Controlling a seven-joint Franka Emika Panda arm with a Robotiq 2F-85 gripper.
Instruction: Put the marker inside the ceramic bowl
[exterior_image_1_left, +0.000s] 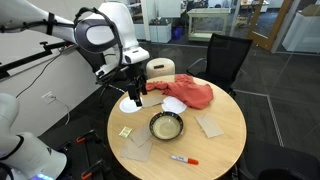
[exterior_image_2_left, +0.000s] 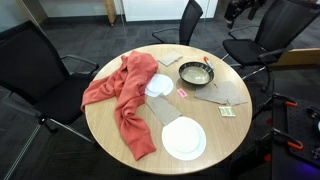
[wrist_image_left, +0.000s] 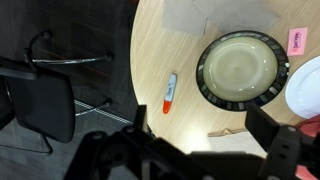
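The marker (wrist_image_left: 169, 93) is red with a white end. It lies flat on the round wooden table near its edge, also shown in both exterior views (exterior_image_1_left: 183, 160). The ceramic bowl (wrist_image_left: 238, 68), with a dark rim and a pale inside, stands empty beside it and shows in both exterior views (exterior_image_1_left: 166, 125) (exterior_image_2_left: 196, 72). My gripper (wrist_image_left: 195, 140) is open and empty. It hangs high above the table, off to the side of the bowl. I can make out the marker in the exterior view from the cloth side.
A red cloth (exterior_image_1_left: 185, 92) (exterior_image_2_left: 125, 90) lies crumpled on the table. The white plate also shows in an exterior view (exterior_image_2_left: 183, 138). Tan square sheets (exterior_image_1_left: 210, 125), a pink note (wrist_image_left: 298, 40) and a yellow note (exterior_image_1_left: 125, 131) lie around the bowl. Black chairs (wrist_image_left: 45, 100) stand around the table.
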